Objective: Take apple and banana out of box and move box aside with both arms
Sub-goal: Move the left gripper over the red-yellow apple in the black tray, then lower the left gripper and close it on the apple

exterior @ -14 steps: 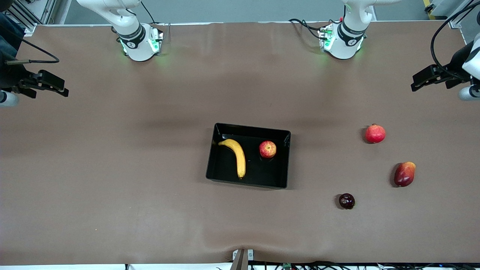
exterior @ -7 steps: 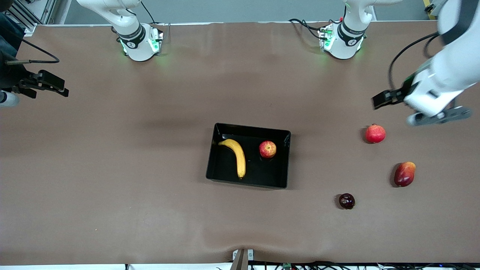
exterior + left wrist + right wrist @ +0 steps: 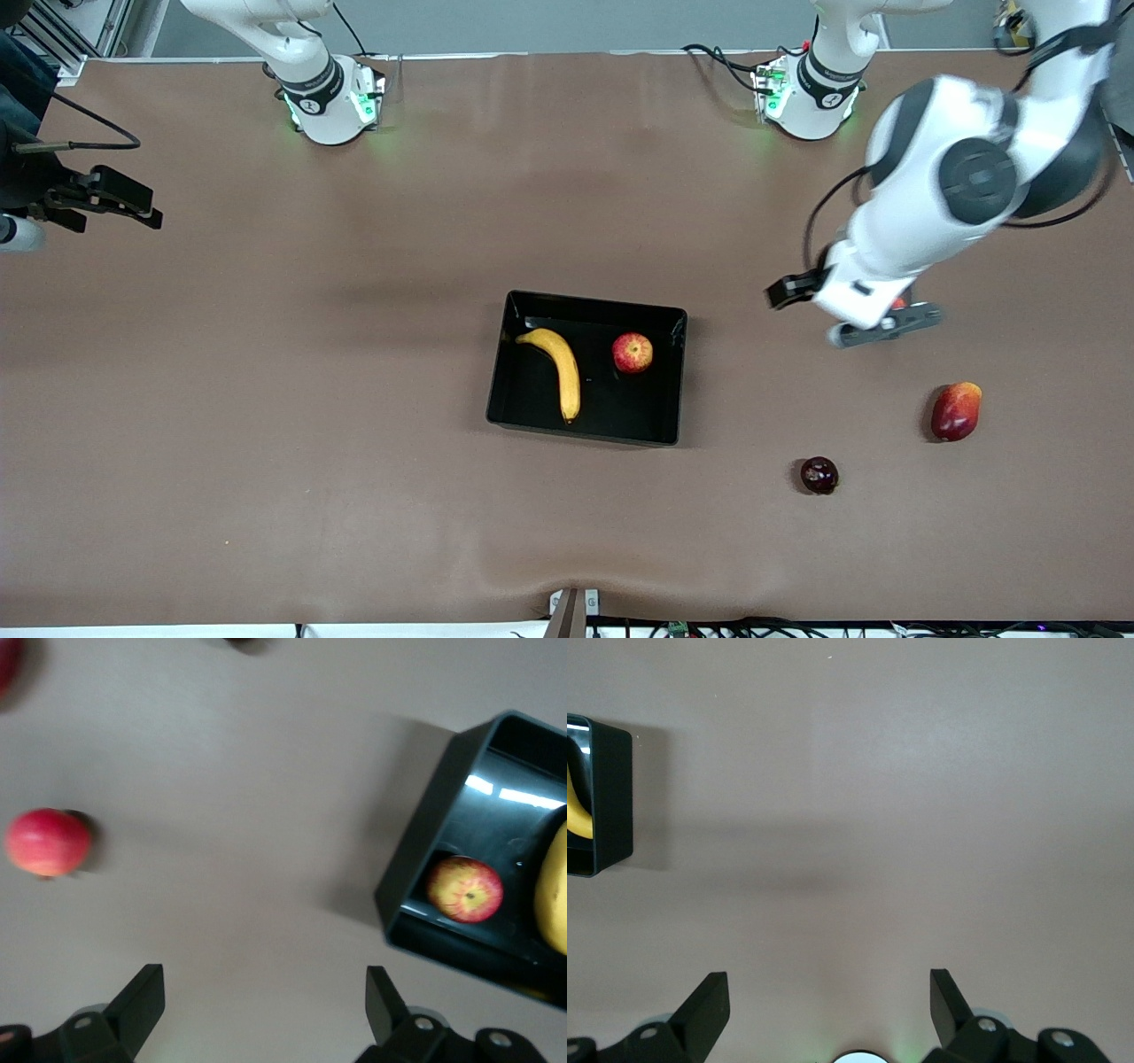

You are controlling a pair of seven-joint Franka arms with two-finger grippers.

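The black box sits mid-table with the yellow banana and the red apple in it. My left gripper is open and empty, in the air over bare table between the box and the pomegranate. The left wrist view shows its gripper, the box wall, the apple and the banana's edge. My right gripper waits open and empty at the right arm's end of the table. The right wrist view shows its gripper, a corner of the box and a bit of banana.
A red pomegranate lies on the table under my left arm, almost hidden in the front view. A red-yellow mango-like fruit and a dark plum lie nearer to the front camera, toward the left arm's end.
My left arm has swung in from its end of the table toward the box and now covers the pomegranate. The right arm, the box and the fruits have not moved.
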